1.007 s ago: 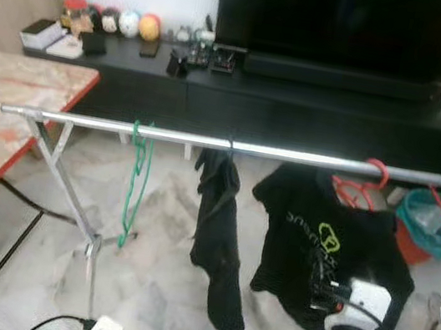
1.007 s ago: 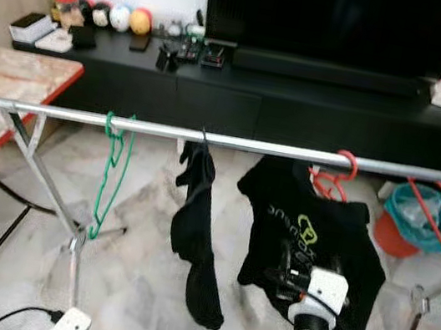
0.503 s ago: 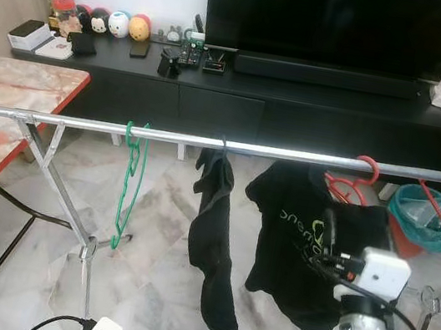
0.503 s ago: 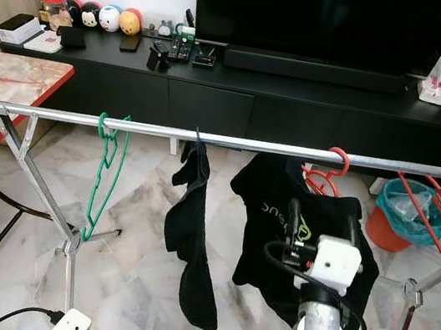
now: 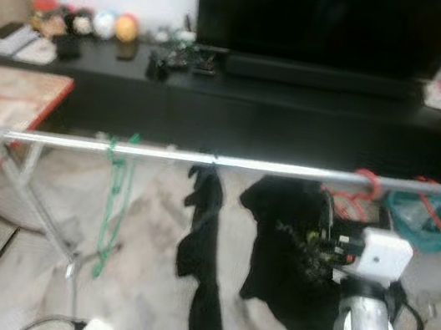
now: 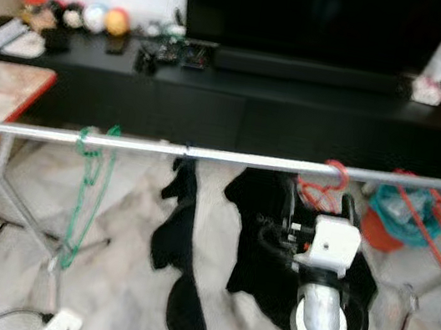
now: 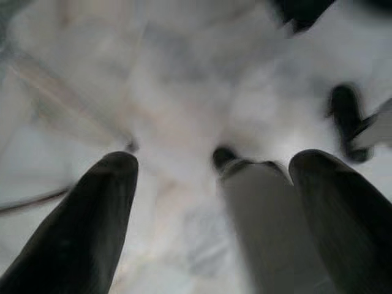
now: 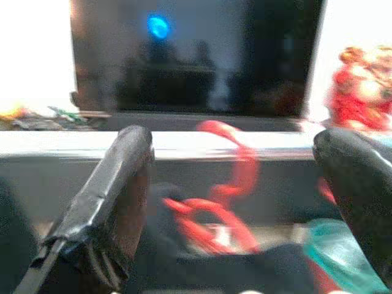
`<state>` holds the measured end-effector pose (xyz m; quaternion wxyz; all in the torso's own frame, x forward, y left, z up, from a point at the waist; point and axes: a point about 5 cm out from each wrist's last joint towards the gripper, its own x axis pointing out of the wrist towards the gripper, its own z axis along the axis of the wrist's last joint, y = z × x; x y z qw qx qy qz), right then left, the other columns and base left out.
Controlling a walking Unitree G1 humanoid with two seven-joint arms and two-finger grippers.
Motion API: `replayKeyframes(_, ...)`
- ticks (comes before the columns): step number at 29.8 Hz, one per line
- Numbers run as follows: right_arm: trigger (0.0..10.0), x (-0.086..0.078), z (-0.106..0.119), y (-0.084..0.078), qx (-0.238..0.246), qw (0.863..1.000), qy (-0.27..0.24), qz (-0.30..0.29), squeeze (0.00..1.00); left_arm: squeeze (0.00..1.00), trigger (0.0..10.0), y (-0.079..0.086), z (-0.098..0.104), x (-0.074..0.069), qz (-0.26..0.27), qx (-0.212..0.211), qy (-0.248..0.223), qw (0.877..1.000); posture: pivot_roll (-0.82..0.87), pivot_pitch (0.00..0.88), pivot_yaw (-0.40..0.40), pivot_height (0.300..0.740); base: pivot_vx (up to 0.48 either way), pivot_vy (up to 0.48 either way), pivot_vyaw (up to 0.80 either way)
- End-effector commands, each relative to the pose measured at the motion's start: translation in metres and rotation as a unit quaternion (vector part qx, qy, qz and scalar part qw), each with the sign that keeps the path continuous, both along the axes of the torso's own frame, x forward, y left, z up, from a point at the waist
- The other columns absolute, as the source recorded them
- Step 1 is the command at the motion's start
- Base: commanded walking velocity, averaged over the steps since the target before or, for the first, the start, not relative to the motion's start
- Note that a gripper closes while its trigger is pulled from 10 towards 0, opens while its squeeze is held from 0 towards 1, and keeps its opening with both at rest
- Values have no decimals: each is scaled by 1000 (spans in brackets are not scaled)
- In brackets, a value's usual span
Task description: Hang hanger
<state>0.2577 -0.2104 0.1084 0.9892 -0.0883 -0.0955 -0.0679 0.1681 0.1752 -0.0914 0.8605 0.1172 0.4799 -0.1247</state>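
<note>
In the left eye view, the right gripper (image 5: pixel 325 225) rises at the lower right of the frame on its silver arm, its black fingers reaching up toward the metal rail (image 5: pixel 204 159) that runs level across the middle of the picture from edge to edge; against the dark cloth behind I cannot tell from here how far the fingers are apart. Just above and to the right of it the red hanger (image 5: pixel 366 184) has its hook over the rail, its body dropping below into the black T-shirt (image 5: pixel 282 252) that hangs from it. Further left along the rail a black garment (image 5: pixel 204 255) droops long and narrow, and left again a green hanger (image 5: pixel 115 198) hangs edge-on, its long axis straight down. A desk (image 5: pixel 1 107) with a red edge sits at the left, and a black TV console (image 5: pixel 281 107) crosses the background. The right eye view shows the same scene, blurred, with more red hangers (image 6: pixel 440 219) on the rail at the far right. In the left wrist view the left gripper (image 7: pixel 214 202) has its two fingers spread wide, holding nothing, over pale marble floor (image 7: pixel 184 92). In the right wrist view the right gripper's fingers (image 8: pixel 116 202) are spread wide and empty, and between them, beyond the tips, the red hanger's hook curls over the rail at the centre of the frame, not touched by either finger.
</note>
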Motion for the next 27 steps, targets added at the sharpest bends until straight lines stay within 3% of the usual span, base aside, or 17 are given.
replayKeyframes(1,10000,3,7,5,9,1000,-15,9,0,0,10000,7,-2,-6,-2,10,9,1000,-54,0,12,740,300,0,0)
replayKeyframes(11,10000,-1,15,4,-1,1000,-27,15,0,0,10000,7,-1,-4,2,7,4,1000,-56,0,14,740,50,0,0)
replayKeyframes(16,10000,-19,30,-1,-37,998,-55,-2,0,0,10000,7,-1,-4,1,8,4,1000,-58,0,15,740,0,0,0)
replayKeyframes(19,10000,-28,33,-4,-34,998,-56,-16,0,0,10000,8,-1,-4,2,8,4,1000,-63,0,16,740,0,0,0)
replayKeyframes(23,10000,-45,22,-8,-34,999,-18,-23,0,0,10000,8,-1,-4,-1,9,4,1000,-73,0,19,740,0,0,0)
replayKeyframes(27,10000,-59,-2,-12,-11,998,51,-18,0,0,10000,8,0,-3,-4,9,5,1000,-74,0,23,740,0,0,0)
